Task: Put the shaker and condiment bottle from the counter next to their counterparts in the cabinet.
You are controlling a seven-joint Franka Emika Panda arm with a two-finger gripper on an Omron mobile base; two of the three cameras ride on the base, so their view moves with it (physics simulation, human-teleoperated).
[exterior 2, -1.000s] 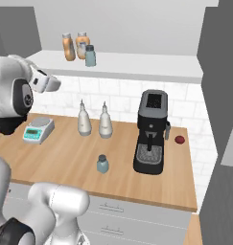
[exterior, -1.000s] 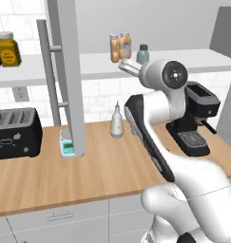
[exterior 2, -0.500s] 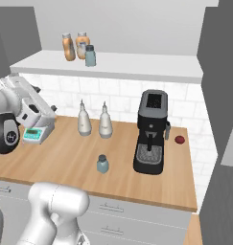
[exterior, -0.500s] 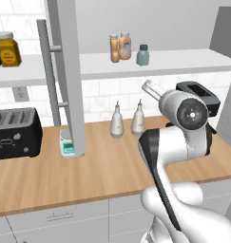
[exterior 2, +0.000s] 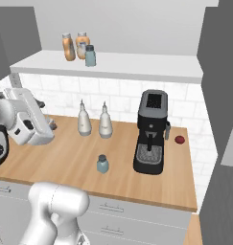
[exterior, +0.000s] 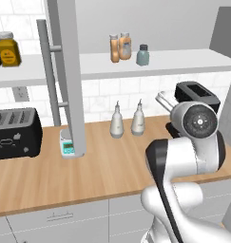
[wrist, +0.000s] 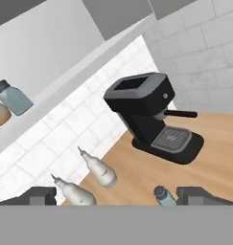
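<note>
Standing on the counter (exterior 2: pixel 65 158): one shaker (exterior 2: pixel 102 164), two white spouted bottles (exterior 2: pixel 84 120); cabinet (exterior 2: pixel 137 67) shelf holds two orange condiment bottles (exterior 2: pixel 68 47), one shaker counterpart (exterior 2: pixel 90 55); labels unreadable; end effector (wrist: pixel 120 198) wide open, empty.

glossy white franka arm (exterior: pixel 183 156) of rounded, tube-like segments. dark grey to black band at the elbow joint, round grey end cap with a small centre dot on the upper joint. boxy white hand block (exterior 2: pixel 29 125) with dark recesses. two small dark grey finger tips (wrist: pixel 41 195), blocky and square-edged. bulbous white base shell below.
</note>
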